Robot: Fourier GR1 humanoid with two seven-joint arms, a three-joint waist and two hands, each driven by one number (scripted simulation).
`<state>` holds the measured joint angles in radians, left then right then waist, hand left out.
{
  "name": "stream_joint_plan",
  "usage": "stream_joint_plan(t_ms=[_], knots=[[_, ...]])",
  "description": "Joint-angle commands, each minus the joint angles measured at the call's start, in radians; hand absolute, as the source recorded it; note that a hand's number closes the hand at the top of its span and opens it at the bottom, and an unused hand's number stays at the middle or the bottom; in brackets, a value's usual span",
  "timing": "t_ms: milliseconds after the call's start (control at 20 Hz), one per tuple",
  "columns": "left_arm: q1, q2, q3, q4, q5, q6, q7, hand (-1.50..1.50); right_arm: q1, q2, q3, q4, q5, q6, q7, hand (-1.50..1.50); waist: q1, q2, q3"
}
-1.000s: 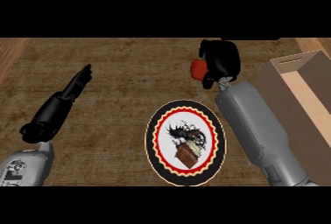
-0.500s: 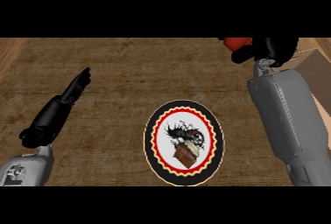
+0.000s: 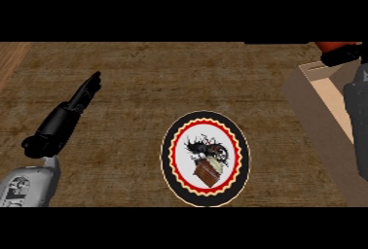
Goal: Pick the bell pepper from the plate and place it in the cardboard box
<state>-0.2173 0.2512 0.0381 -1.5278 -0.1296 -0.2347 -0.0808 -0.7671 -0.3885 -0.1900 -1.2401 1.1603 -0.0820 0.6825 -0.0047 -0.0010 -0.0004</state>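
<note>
**Pepper at the far right corner, over the box**

The counter (image 3: 144, 82) is a dark, coarse brown surface with a woven look, filling nearly the whole head view; a paler wood-grain strip (image 3: 9, 61) runs along its far left edge.

At the left, the left hand (image 3: 75, 104) lies low over the counter, its black fingers straight and held together, pointing away towards the upper middle. It holds nothing and touches nothing that can be seen. Its grey forearm (image 3: 28, 185) enters from the lower left corner.

In the middle, nearer the lower edge, lies the plate (image 3: 176, 146): a black rim, a scalloped red and yellow ring, a white centre with a dark printed picture. Nothing sits on it.

At the right, the cardboard box (image 3: 323, 97) shows a tan wall and a paler inner floor. Above its far end, in the upper right corner, a patch of red, the bell pepper (image 3: 332, 45), shows against the black right hand (image 3: 339, 55). Most of that hand is cut off, so whether its fingers close round the pepper cannot be told. The dark right forearm (image 3: 357, 107) hangs over the box.
</note>
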Motion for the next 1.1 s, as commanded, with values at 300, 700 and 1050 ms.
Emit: stream_joint_plan(t_ms=[300, 700, 1050], knots=[[-0.037, 0.016, 0.026, -0.006, 0.016, -0.019, 0.038, 0.0, 0.098, -0.156, -0.149, 0.188, -0.196, 0.277, -0.139, 1.5, -0.002, 0.003, 0.001], [0.031, -0.003, -0.006, -0.05, -0.016, -0.017, 0.003, 0.0, 0.206, -0.3, -0.214, 0.301, -0.284, 0.456, -0.284, 1.5, 0.007, 0.003, 0.001], [0.008, -0.031, -0.013, -0.045, -0.026, -0.004, 0.022, 0.0, 0.168, -0.277, -0.204, 0.272, -0.391, 0.549, -0.419, -1.5, 0.012, 0.002, 0.001]])
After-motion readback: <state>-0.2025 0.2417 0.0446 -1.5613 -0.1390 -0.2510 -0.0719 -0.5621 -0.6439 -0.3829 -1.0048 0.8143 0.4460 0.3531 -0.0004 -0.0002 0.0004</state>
